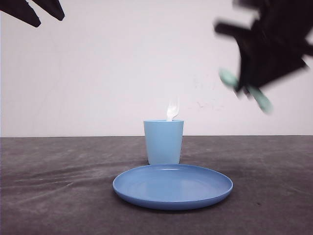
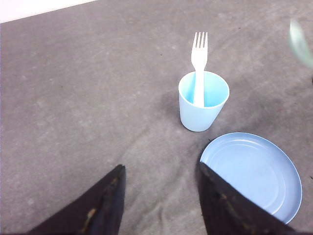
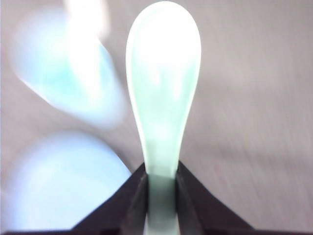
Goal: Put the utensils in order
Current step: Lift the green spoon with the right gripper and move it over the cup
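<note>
Spoon [image 1: 244, 90], mint green, is carried high by the right gripper [image 1: 247, 87], above and to the right of the cup [image 1: 164, 142]; its length runs slantwise and the arm is blurred. Fork [image 1: 172, 109] stands in the cup, tines up, behind the plate [image 1: 172, 187].

Left wrist: left gripper [image 2: 159, 196] spread wide, holding nothing, cup and fork [image 2: 199, 63] ahead.

Right wrist: jaws clamped on the spoon [image 3: 163, 98] handle, bowl pointing away from them. No writing legible.
</note>
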